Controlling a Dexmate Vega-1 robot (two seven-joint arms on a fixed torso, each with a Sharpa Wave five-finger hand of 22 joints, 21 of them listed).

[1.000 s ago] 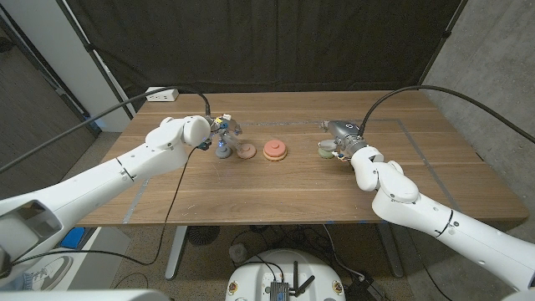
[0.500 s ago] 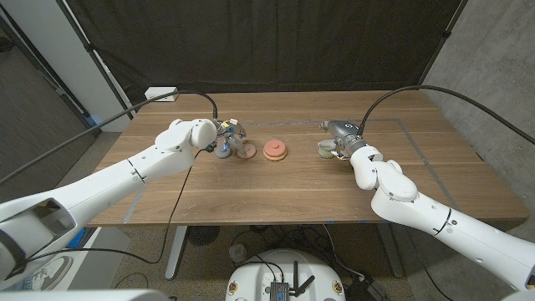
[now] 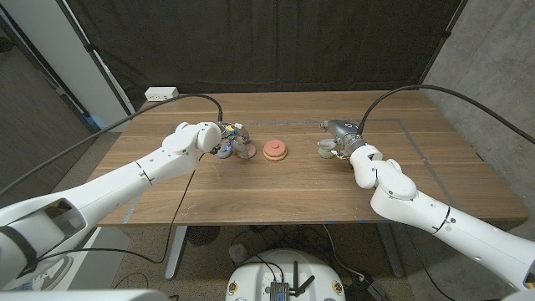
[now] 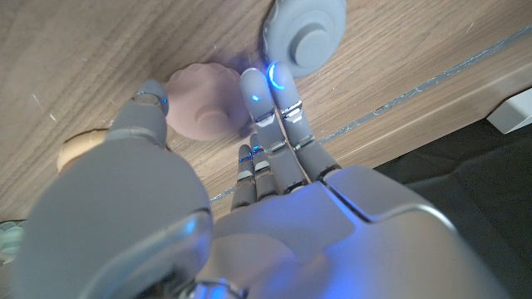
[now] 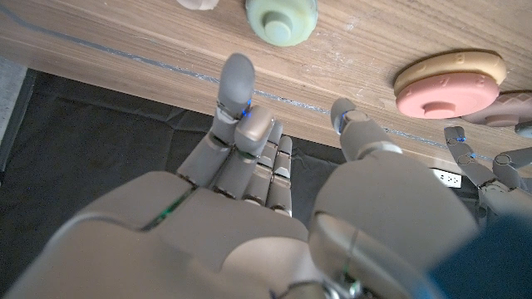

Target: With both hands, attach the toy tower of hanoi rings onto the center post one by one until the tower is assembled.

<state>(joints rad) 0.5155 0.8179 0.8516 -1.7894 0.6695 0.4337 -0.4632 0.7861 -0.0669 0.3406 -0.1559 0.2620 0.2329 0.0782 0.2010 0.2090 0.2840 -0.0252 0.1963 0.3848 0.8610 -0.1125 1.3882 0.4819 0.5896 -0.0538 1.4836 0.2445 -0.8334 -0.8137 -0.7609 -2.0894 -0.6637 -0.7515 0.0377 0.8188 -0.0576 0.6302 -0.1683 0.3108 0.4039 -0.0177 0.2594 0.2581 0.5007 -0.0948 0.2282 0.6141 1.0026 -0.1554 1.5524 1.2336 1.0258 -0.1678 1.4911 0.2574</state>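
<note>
A pink ring stacked on a beige one sits mid-table. Just left of the stack, the left hand (image 3: 224,139) reaches over a mauve ring (image 4: 204,102) and a grey ring (image 4: 303,33); grip unclear. Right of the stack, the right hand (image 3: 341,139), fingers parted and empty, hovers by a pale green ring (image 5: 282,18). Risk: fingertips could nudge the mauve ring away instead of pinching it.

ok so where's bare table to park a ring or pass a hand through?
Free: the near half of the table, between both arms, and the gap between the pink stack and the green ring. Crowded: around the left hand, over the mauve ring and blue-grey piece, and by the right hand.
</note>
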